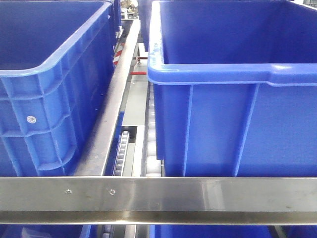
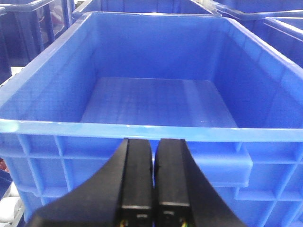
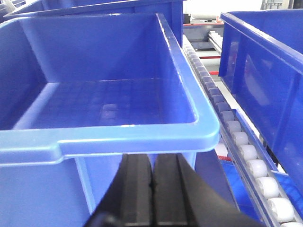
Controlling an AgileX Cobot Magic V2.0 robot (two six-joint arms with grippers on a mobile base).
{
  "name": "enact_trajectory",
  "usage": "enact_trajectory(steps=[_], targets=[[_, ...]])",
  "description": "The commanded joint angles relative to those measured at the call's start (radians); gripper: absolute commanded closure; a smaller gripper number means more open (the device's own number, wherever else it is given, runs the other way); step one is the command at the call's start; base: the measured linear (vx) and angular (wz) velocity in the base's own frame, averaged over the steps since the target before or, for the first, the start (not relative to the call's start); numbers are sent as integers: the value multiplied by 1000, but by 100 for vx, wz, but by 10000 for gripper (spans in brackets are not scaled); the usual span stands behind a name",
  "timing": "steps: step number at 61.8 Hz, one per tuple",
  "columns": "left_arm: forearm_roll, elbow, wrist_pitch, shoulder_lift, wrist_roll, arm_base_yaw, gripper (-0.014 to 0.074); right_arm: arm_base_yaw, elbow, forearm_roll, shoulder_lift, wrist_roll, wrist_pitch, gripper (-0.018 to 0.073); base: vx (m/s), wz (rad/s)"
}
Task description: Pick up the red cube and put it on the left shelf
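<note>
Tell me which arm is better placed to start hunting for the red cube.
Neither clearly. No cube shows in any view. The left gripper and right gripper both sit shut, each facing an empty blue bin. Left perhaps, since the goal is the left shelf.

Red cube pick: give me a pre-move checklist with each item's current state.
1. Red cube located: not ok, it appears in no view.
2. Left gripper free: ok, fingers together, nothing between them.
3. Right gripper free: ok, fingers together, nothing held.
4. Bin ahead of left wrist: ok, its visible floor is bare.
5. Bin ahead of right wrist: ok, its visible floor is bare.
6. Left shelf spot for placing: cannot tell; front view shows only bins and a steel rail.
</note>
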Motion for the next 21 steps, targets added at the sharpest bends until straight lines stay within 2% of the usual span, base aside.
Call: enact_trajectory(steps=[1, 21], targets=[[-4, 24, -90, -14, -5, -1, 495, -6, -24, -2, -18, -5, -99, 506, 0, 0], [-4, 24, -90, -14, -5, -1, 495, -6, -24, -2, -18, -5, -99, 506, 0, 0]])
